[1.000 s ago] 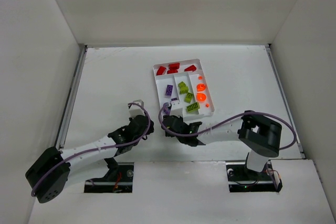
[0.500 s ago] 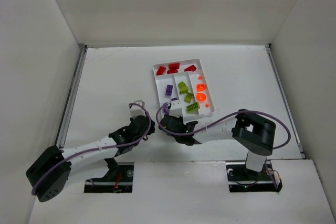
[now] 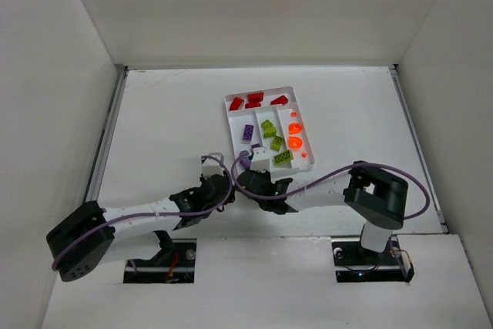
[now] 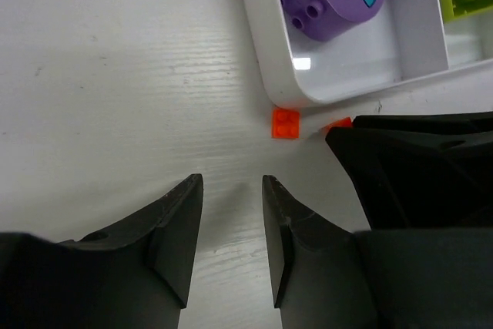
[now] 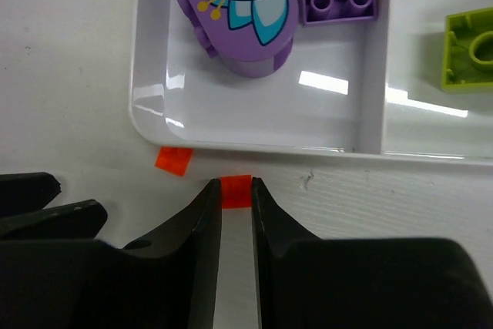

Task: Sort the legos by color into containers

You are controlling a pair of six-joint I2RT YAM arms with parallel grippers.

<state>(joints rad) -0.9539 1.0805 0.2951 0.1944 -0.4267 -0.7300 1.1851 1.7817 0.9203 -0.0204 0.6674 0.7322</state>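
Since the white tray [image 3: 230,125] has red, purple, green and orange legos [image 3: 269,130] lying in their own parts, the job looks nearly done. Two small orange ones sit out on the table [image 3: 169,113], right by its near wall. The right gripper [image 5: 235,195] is squeezed tight on one orange brick [image 5: 236,187], I think to lift it in. The left gripper [image 4: 231,186] has its fingers apart and points at the other orange brick [image 4: 286,122], maybe to grab it.

White links [image 3: 139,215], black joints [image 3: 377,199], purple cables [image 3: 323,179]; left pincer [image 4: 231,190], right pincer [image 5: 234,189] matte black.
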